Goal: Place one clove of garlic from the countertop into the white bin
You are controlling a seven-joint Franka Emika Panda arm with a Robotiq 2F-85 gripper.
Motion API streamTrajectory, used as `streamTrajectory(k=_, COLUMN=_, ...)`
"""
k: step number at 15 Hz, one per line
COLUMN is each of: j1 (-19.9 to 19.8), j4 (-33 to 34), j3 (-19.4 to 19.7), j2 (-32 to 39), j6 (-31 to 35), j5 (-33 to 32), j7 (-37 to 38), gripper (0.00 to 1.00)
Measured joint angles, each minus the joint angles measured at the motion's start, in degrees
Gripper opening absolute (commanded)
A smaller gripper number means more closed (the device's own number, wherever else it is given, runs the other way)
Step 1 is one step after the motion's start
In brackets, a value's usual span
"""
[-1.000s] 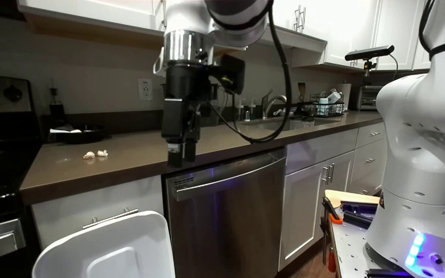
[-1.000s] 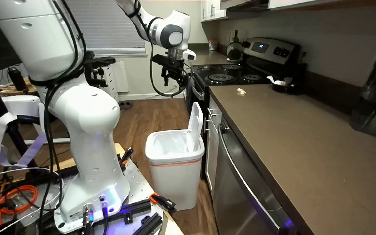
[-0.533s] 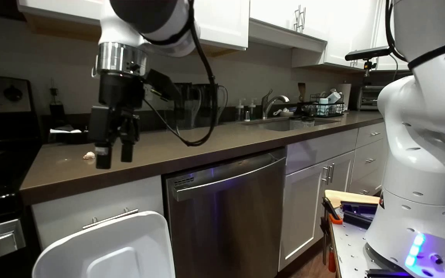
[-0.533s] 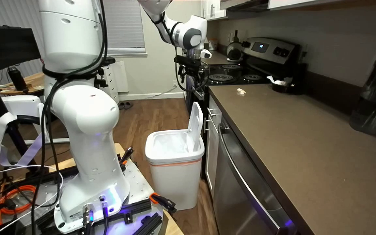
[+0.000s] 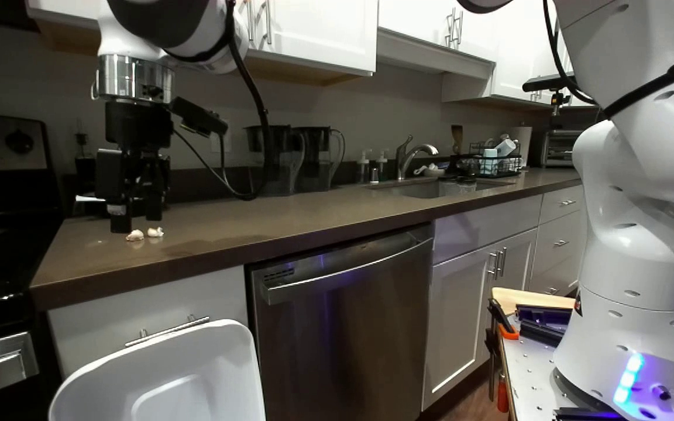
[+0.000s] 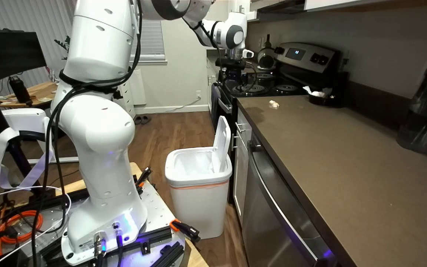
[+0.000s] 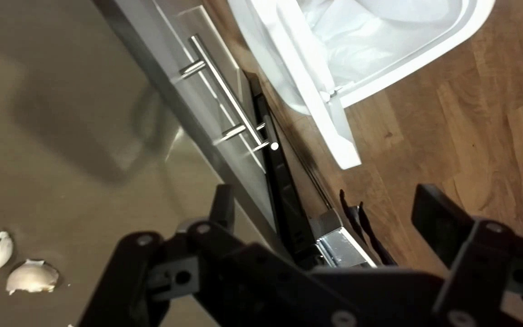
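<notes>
Nothing can be read with certainty. In an exterior view, toward the upper right of the frame, a small rectangular blue-lit display (image 6: 295,53) on a silver metal stove control panel (image 6: 307,62) shows characters too small to tell. White marks (image 6: 192,230) on a black-and-orange hand tool (image 6: 185,227), at lower centre, and faint print (image 6: 86,244) on a rounded white robot base (image 6: 102,222), at lower left, are illegible too.

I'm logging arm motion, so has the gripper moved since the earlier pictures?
Yes: in an exterior view, the gripper has moved away from the dishwasher, toward the stove.
</notes>
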State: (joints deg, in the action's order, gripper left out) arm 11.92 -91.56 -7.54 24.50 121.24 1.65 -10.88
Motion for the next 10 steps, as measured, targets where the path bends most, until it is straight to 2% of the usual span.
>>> streamTrajectory(k=2, j1=0.03, j4=3.64, j3=0.28, j2=2.29, j6=-0.77, j5=-3.1, j7=0.0, gripper=1.0)
streamTrajectory(k=5, j1=0.02, j4=7.14, j3=0.33, j2=4.58, j6=-0.85, j5=-3.49, j7=0.0, gripper=1.0)
streamTrajectory(k=10, j1=0.16, j4=7.17, j3=0.68, j2=5.22, j6=0.06, j5=-5.43, j7=0.04, gripper=1.0)
